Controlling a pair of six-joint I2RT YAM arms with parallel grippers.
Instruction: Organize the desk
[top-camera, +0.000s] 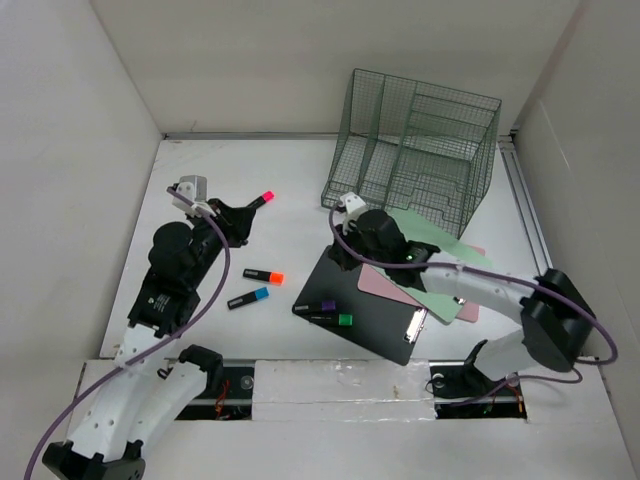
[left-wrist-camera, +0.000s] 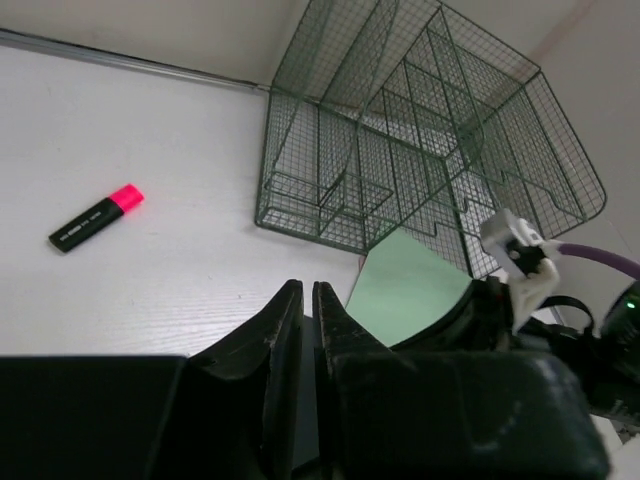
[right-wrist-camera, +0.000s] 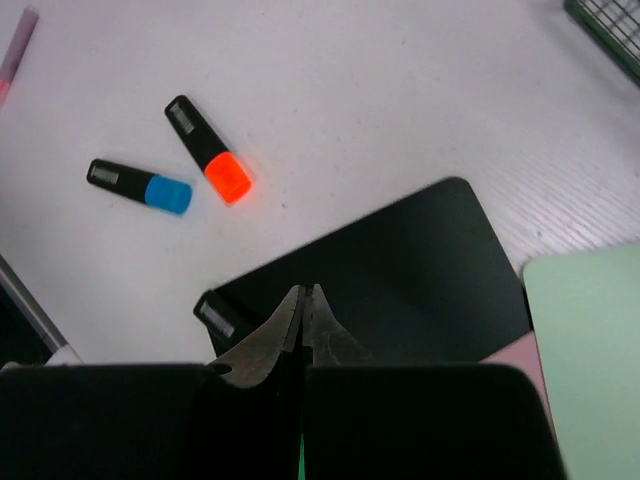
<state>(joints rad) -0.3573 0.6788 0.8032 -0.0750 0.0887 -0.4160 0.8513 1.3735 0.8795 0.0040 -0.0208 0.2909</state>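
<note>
The white tabletop (top-camera: 240, 170) fills nearly the whole top view, with white walls on three sides, and both arms reach over it from the near edge. A dark green wire organizer (top-camera: 420, 150) is on its far right part.

The left claw (top-camera: 245, 212) is over the left half of the tabletop. In the left wrist view its fingers (left-wrist-camera: 285, 330) are clenched with only a thin slit between them, and nothing is in the slit. A pink highlighter (left-wrist-camera: 97, 218) lies flat on the tabletop ahead of the claw and to its left, apart from the fingers. From above it seems to be just beyond the fingertips.

The right claw (top-camera: 340, 258) is near the middle, above the far left edge of a black clipboard (top-camera: 375, 305). Its fingers (right-wrist-camera: 285, 325) are pressed together and grasp nothing. On the clipboard lie a purple highlighter (top-camera: 322, 306) and a green highlighter (top-camera: 338, 319), close to each other near its left corner. A pink sheet (top-camera: 380, 284) lies on the right part of the clipboard, and a light green sheet (top-camera: 440, 245) lies on the pink one and reaches up to the front of the organizer.

Between the two arms, an orange highlighter (top-camera: 264, 275) and a blue highlighter (top-camera: 247, 298) lie on the bare tabletop, near each other but not touching.
</note>
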